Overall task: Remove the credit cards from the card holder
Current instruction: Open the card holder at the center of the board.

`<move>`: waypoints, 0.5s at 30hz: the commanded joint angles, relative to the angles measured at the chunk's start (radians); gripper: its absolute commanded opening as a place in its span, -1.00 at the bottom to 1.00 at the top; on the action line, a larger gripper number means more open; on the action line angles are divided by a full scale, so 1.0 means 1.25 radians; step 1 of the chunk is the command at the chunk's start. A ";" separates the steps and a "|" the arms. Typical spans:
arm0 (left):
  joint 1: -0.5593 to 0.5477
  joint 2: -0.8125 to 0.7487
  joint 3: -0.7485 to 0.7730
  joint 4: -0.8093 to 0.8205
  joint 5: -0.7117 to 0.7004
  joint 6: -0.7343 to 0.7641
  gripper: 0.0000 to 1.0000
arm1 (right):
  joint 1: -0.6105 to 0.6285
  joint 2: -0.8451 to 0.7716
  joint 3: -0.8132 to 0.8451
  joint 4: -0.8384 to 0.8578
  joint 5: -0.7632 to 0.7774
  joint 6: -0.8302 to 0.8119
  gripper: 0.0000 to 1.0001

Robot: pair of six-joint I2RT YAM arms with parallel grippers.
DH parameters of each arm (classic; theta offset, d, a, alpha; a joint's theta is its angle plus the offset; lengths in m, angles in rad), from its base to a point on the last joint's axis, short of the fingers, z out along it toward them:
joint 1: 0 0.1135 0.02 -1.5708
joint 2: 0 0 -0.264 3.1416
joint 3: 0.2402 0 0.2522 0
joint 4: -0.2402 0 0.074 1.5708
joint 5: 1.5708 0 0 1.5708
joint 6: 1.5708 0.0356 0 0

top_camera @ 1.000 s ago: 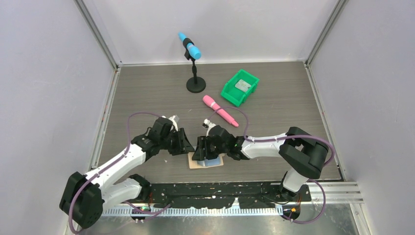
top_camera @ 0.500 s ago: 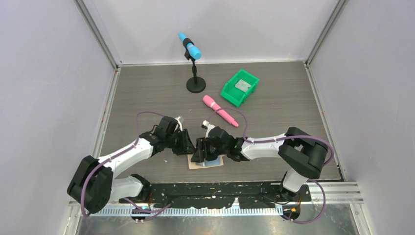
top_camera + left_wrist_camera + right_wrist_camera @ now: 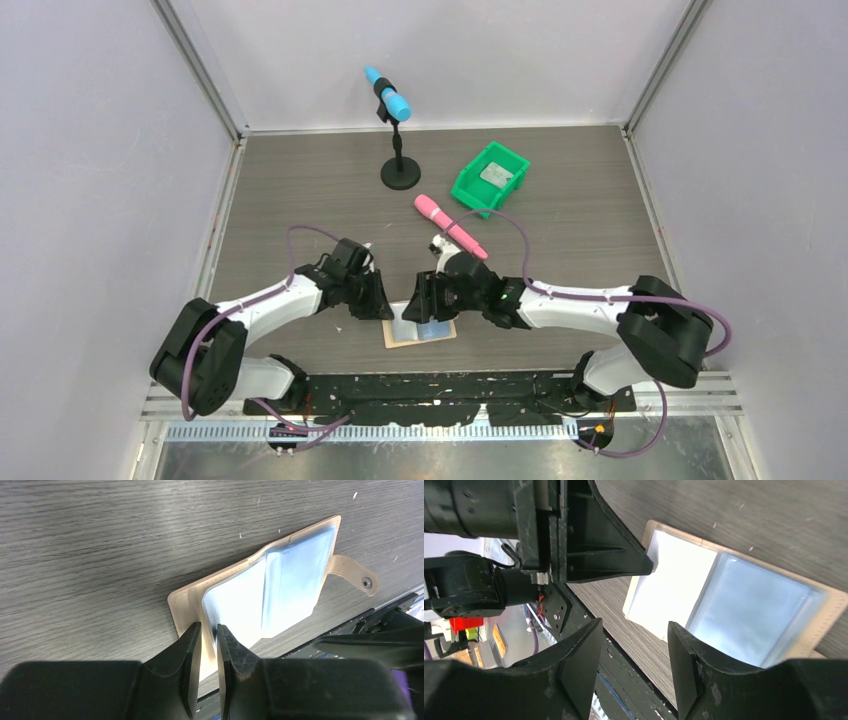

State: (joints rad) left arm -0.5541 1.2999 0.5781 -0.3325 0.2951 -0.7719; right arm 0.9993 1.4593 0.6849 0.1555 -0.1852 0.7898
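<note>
grey table [image 3: 300, 190], card holder [image 3: 396, 337] (open), bin [image 3: 463, 188], microphone [image 3: 450, 226]

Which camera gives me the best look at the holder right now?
Left wrist: the holder lies open almost in full, sleeves and strap clear, with the left gripper at the edge of the white one. Right wrist crops one end. Top view shows only a small, partly covered tan patch.

At the far side of the wood-grain table [image 3: 300, 190] a blue-headed microphone [image 3: 392, 100] is tilted on a black stand with a round base [image 3: 400, 175]. To its right sits a green plastic bin [image 3: 470, 192]. Between them and nearer lies a pink object [image 3: 450, 226] on its side, possibly a second microphone.
</note>
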 commanded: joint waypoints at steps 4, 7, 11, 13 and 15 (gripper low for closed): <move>0.001 0.003 0.012 -0.010 -0.034 0.032 -0.62 | -0.068 -0.074 -0.035 -0.070 0.068 -0.048 0.05; 0.001 0.009 0.010 -0.010 -0.030 0.034 -0.62 | -0.078 -0.069 -0.032 -0.101 0.092 -0.059 0.03; 0.001 0.011 0.003 -0.007 -0.031 0.036 -0.64 | -0.080 -0.043 -0.024 -0.118 0.097 -0.054 -0.01; 0.001 0.010 -0.002 -0.004 -0.030 0.035 -0.64 | -0.080 -0.032 -0.025 -0.118 0.101 -0.051 -0.03; 0.001 0.011 -0.005 -0.002 -0.030 0.034 -0.64 | -0.080 -0.024 -0.024 -0.118 0.110 -0.053 -0.04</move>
State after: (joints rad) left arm -0.5541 1.3098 0.5774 -0.3355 0.2707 -0.7479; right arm 0.8974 1.4136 0.6468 0.0135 -0.0891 0.7383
